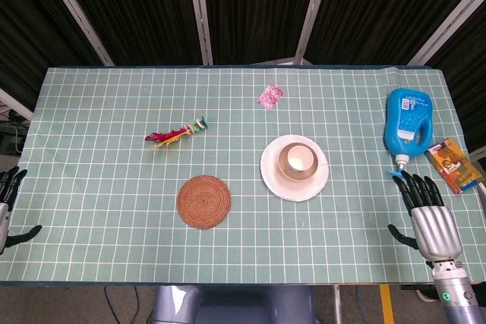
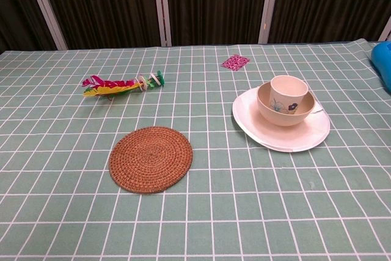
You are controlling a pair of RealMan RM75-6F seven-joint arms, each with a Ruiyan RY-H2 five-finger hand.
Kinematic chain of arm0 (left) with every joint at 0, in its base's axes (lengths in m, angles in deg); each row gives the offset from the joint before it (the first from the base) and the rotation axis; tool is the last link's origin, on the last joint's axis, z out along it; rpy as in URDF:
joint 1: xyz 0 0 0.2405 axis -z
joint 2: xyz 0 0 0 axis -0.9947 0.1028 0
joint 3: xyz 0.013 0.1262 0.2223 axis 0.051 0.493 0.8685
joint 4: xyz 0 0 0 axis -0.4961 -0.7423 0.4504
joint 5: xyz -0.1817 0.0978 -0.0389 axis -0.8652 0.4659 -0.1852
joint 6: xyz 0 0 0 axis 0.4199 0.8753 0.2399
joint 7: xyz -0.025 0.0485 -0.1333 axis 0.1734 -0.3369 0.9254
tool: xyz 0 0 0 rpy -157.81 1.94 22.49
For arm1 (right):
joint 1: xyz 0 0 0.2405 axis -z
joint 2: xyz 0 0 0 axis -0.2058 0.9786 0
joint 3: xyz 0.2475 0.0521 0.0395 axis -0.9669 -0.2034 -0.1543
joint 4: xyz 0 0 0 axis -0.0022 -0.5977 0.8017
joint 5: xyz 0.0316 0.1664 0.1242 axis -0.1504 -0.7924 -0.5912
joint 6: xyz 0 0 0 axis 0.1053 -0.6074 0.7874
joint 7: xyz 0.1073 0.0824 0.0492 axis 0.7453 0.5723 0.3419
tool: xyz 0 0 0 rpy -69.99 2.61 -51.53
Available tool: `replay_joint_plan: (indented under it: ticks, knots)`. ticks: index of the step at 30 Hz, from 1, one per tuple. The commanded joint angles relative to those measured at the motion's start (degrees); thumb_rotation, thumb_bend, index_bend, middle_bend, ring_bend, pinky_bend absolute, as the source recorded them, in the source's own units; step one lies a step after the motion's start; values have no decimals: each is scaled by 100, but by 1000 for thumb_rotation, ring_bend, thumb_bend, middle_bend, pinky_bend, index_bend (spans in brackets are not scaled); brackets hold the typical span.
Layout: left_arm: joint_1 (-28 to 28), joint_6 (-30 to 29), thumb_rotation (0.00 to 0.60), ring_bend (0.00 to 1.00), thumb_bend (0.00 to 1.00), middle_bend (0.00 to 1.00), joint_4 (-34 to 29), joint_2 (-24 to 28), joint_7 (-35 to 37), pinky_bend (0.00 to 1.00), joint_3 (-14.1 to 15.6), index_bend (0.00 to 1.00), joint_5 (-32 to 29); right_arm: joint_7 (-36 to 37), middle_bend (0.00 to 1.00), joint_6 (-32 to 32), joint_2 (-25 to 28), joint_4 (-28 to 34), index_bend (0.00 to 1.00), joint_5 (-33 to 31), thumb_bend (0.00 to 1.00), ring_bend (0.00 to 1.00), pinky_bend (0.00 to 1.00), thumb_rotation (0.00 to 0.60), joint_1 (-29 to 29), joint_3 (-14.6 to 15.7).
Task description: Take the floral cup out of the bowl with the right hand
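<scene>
A white floral cup (image 2: 288, 91) (image 1: 301, 161) stands upright inside a tan bowl (image 2: 269, 107) (image 1: 286, 158), and the bowl sits on a white plate (image 2: 287, 136) (image 1: 272, 171) right of the table's middle. My right hand (image 1: 429, 214) lies flat at the table's front right corner, fingers apart and holding nothing, well right of the plate. My left hand (image 1: 7, 204) shows only partly at the left edge, fingers spread and empty. Neither hand appears in the chest view.
A round woven coaster (image 1: 203, 202) (image 2: 150, 158) lies left of the plate. A colourful feathered toy (image 1: 177, 134) (image 2: 119, 84) and a pink packet (image 1: 269, 96) (image 2: 234, 62) lie farther back. A blue bottle (image 1: 408, 127) and a snack packet (image 1: 454, 165) sit just beyond my right hand.
</scene>
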Motion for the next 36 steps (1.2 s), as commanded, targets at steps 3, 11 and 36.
replay_joint_plan:
  ticks: [3, 11, 36]
  knots:
    - [-2, -6, 600, 0, 0, 0, -2, 0, 0, 0, -1, 0, 1, 3, 0, 5, 0, 0, 0, -8, 128, 0, 0, 600, -1, -3]
    - [-13, -40, 600, 0, 0, 0, -4, 7, 29, 0, -9, 0, 16, 2, 0, 18, -1, 15, 0, 5, 128, 0, 0, 600, -11, 0]
    - [-7, 21, 600, 0, 0, 0, 58, 79, 327, 0, -72, 0, -89, -1497, 74, 1595, -1639, -252, 384, -1164, 181, 0, 0, 600, -1835, -1274]
